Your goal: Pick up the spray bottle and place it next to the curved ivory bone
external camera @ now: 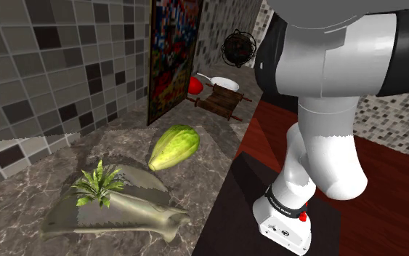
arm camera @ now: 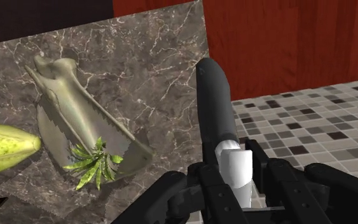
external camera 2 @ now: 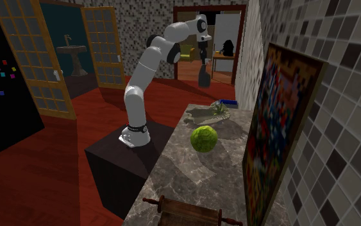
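Observation:
A dark grey spray bottle (arm camera: 215, 102) with a white neck is clasped between my black fingers (arm camera: 199, 184), so my gripper (arm camera: 234, 170) is shut on it. In the second exterior view the gripper (external camera 2: 202, 69) hangs high above the far end of the marble counter, the bottle (external camera 2: 204, 79) pointing down. The curved ivory bone (arm camera: 75, 114) lies on the counter below, off to one side of the bottle. It also appears in the shoulder view (external camera: 123, 211) and the second exterior view (external camera 2: 203, 115). A small green plant (arm camera: 95, 162) sits on it.
A yellow-green melon (external camera: 173, 147) (external camera 2: 204, 138) lies past the bone. A framed picture (external camera: 172, 51) leans on the tiled wall. A scroll (external camera: 221, 102), a white pan (external camera: 224, 84) and a red object (external camera: 195, 86) sit at the counter's other end. My stand (external camera 2: 118, 160) adjoins the counter's edge.

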